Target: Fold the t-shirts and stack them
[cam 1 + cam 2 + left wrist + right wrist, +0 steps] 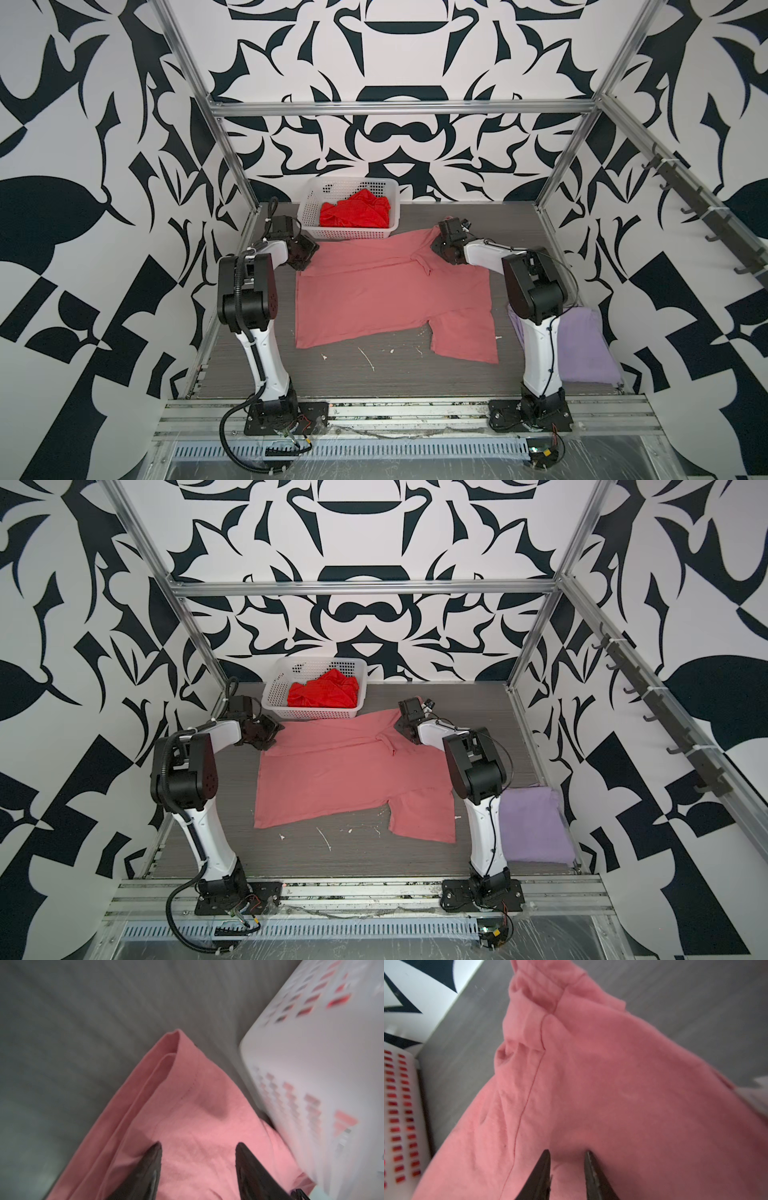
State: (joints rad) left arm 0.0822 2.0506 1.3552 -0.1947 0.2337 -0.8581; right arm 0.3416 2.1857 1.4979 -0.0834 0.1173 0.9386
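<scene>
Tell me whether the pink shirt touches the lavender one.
Apart. Both top views show a strip of bare table between the pink shirt and the lavender shirt.

Plain salmon pink shirt (374, 299), seams in darker red thread. Bright red shirt (353, 214), plain. Pale lavender shirt (586, 353), one flat tone. White basket (308, 208), grid of small holes, red showing through. Grey table (374, 382) with fine streaks and a few white flecks. Walls (83, 124) in bold black-and-white swirling shapes. Arms (262, 361) white and black, fingers (153, 1167) glossy black; silver metal frame (399, 109).
</scene>
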